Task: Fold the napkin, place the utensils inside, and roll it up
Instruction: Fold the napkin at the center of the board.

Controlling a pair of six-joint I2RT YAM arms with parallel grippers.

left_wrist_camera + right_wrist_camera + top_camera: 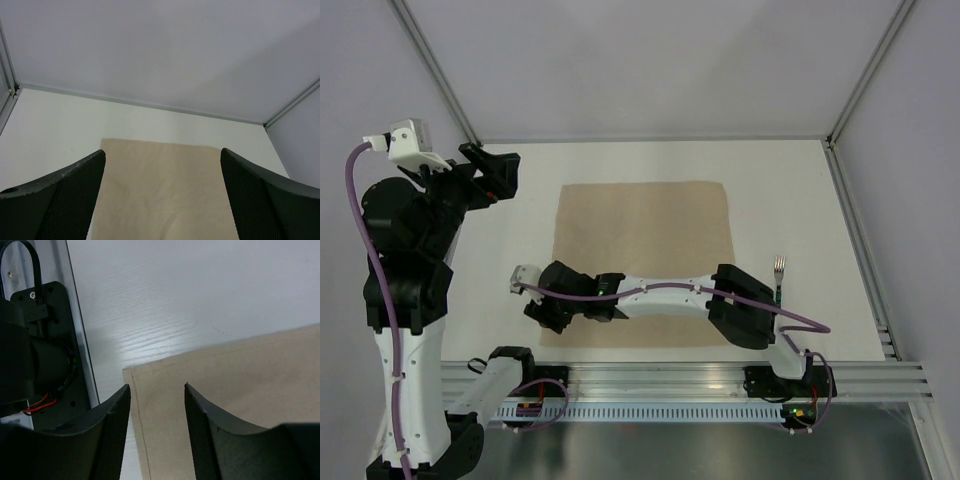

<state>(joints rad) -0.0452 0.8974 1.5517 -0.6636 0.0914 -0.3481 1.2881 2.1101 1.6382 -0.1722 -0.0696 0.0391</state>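
Corner of large beige square cloth napkin (250, 390) lies below and beyond my right pincer's (157, 387) part-open jaws, so I'd pinch low, catching hem only.

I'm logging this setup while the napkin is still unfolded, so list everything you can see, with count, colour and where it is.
napkin: one, beige, spread flat in the middle of the table
fork: one, silver tines and dark green handle, on the table to the right of the napkin, not touching it
table: one, white, under everything
rail: one, silver metal, along the table's near edge
left gripper: one, black, raised over the table's left side, open, holding nothing
right gripper: one, black, low at the napkin's near left corner, fingers apart above the cloth with nothing between them
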